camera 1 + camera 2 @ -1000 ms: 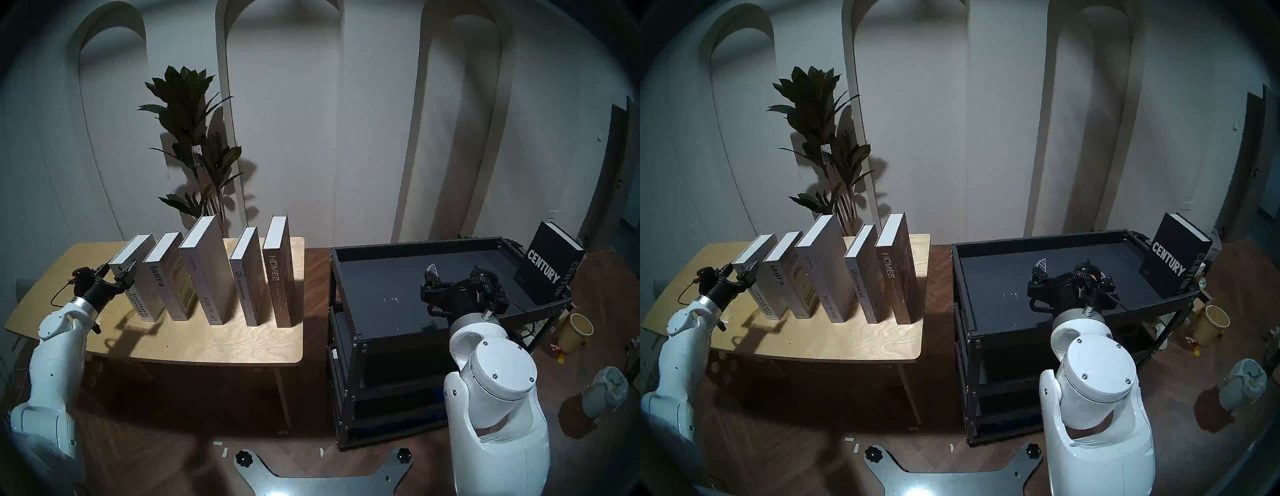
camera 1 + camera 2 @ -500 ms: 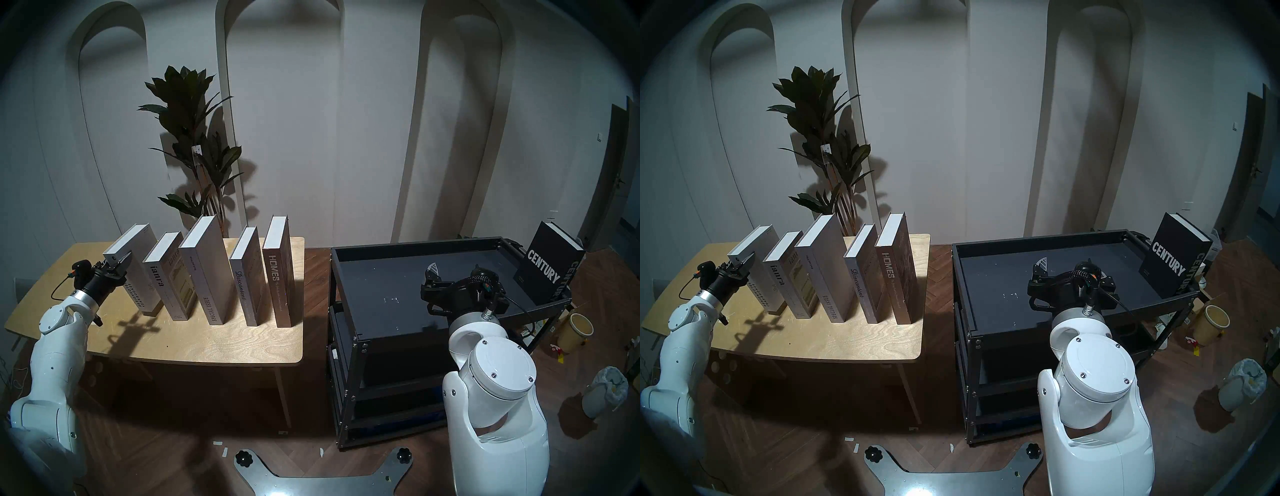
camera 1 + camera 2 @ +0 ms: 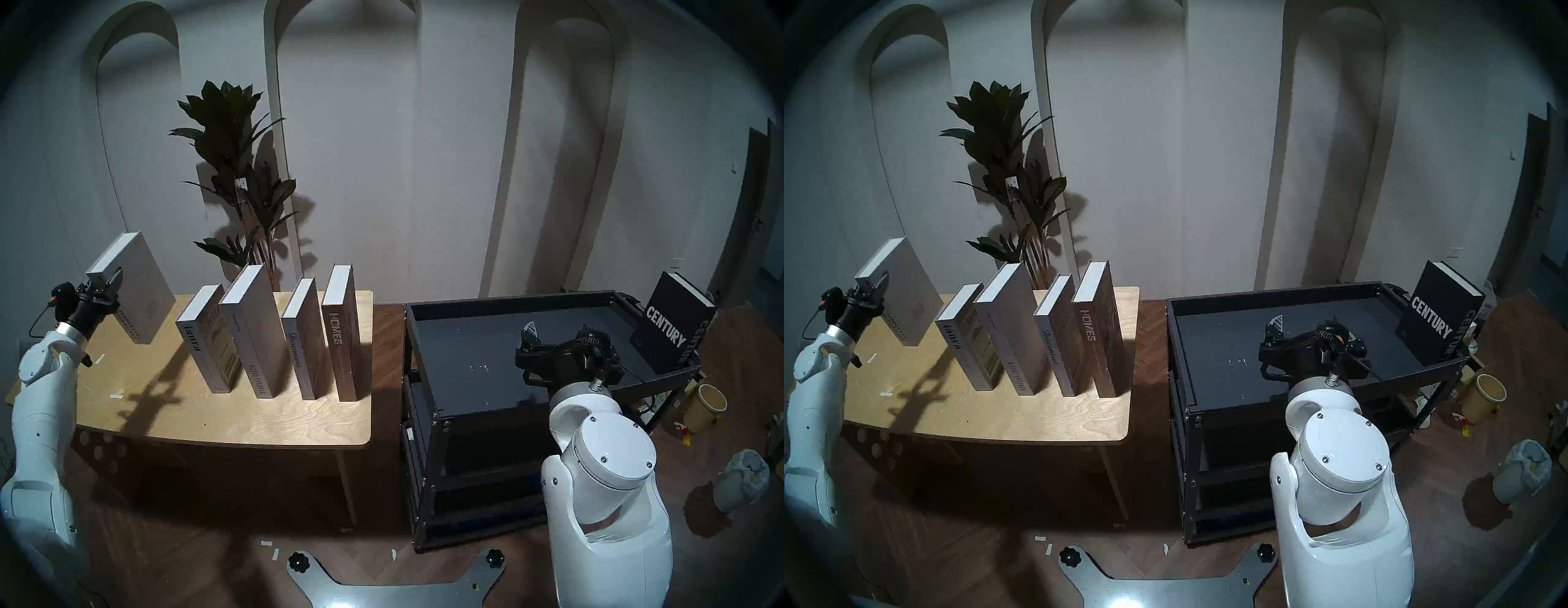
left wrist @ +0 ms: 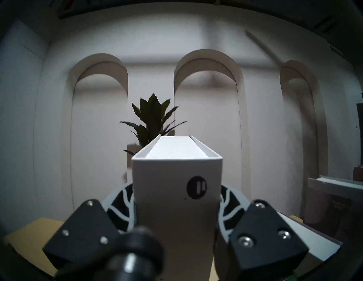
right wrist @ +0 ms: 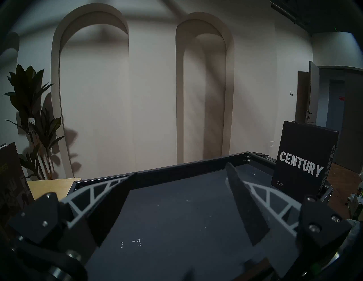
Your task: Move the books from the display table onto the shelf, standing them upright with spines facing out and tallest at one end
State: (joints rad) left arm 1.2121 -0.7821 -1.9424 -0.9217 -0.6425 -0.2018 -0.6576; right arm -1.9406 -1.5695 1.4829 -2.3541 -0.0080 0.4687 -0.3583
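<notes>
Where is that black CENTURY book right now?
In the head view, the black CENTURY book stands at the far right end of the black rack, on its top tray.

1. The left pincer (image 3: 106, 285), spread around the spine of the leftmost grey book (image 3: 135, 288) a second ago, has clamped onto it.
2. That book has risen clear of the desk (image 3: 254, 416) and hangs tilted, left of the row.
</notes>
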